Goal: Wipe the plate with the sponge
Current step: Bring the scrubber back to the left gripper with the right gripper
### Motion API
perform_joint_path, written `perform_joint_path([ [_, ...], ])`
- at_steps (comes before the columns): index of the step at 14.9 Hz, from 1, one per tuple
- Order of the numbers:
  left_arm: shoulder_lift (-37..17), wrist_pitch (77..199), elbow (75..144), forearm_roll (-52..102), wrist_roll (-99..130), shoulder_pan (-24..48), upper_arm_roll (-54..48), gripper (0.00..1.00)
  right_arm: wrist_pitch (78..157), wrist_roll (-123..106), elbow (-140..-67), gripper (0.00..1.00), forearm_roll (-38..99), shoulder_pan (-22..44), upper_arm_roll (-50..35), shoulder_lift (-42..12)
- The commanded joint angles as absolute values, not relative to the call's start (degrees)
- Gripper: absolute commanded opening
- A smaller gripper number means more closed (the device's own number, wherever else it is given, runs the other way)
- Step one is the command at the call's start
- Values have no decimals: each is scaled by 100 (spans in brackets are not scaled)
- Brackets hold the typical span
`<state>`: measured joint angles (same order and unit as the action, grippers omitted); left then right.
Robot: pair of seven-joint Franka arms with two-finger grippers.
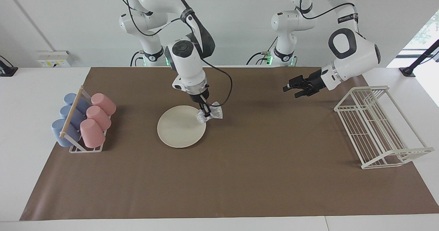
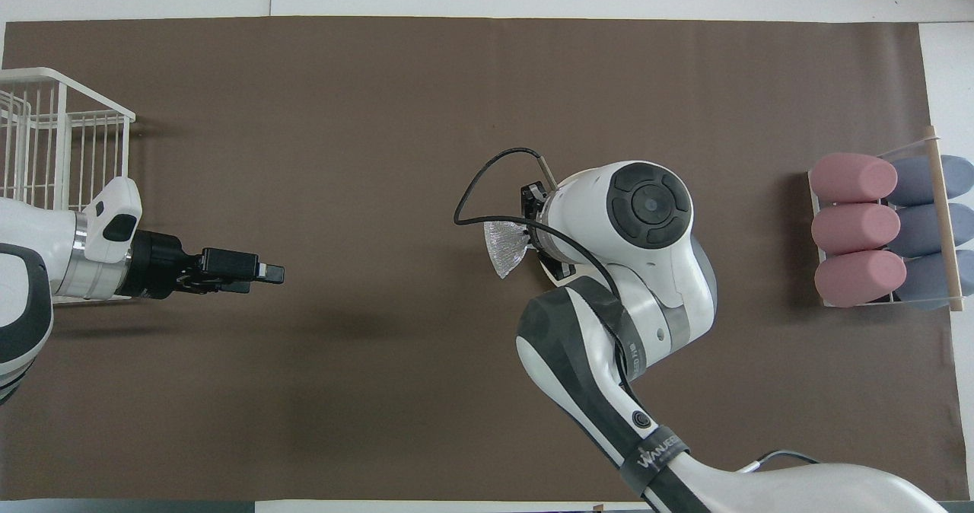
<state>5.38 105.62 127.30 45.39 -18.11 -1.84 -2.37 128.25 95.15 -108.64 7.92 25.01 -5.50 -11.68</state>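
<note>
The round cream-white plate (image 1: 180, 127) lies on the brown mat. My right gripper (image 1: 206, 113) points down at the plate's edge toward the left arm's end, shut on the silvery speckled sponge (image 1: 210, 115). The sponge is held in the air over the plate's edge. In the overhead view the right arm hides nearly the whole plate; the sponge (image 2: 505, 245) sticks out beside the wrist. My left gripper (image 1: 297, 88) waits in the air above the mat near the wire rack; it also shows in the overhead view (image 2: 259, 272), holding nothing.
A white wire rack (image 1: 377, 126) stands at the left arm's end of the mat. A holder with pink and blue cups (image 1: 82, 121) lying on their sides stands at the right arm's end. The brown mat (image 1: 240, 176) covers most of the table.
</note>
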Motion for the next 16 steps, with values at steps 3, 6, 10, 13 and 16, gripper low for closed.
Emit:
perform_joint_path([
  [3, 571, 10213, 12700, 5631, -1723, -114, -228, 100, 11244, 10361, -9283, 0, 923, 2610, -562, -1433],
  [6, 668, 9976, 12884, 6563, -1740, 43, -229, 100, 10856, 10818, -9132, 0, 844, 2978, -554, -1249],
  [10, 712, 9993, 13148, 7636, -1854, 385, -229, 100, 10487, 11539, -9141, 0, 826, 3400, -562, -888],
  [13, 782, 9915, 13429, 7962, -2162, 466, -229, 100, 10678, 12064, -9132, 0, 897, 3752, -563, -861],
  [16, 791, 9730, 13421, 7989, -2145, 536, -228, 100, 10574, 12252, -9202, 0, 879, 3797, -562, -826],
])
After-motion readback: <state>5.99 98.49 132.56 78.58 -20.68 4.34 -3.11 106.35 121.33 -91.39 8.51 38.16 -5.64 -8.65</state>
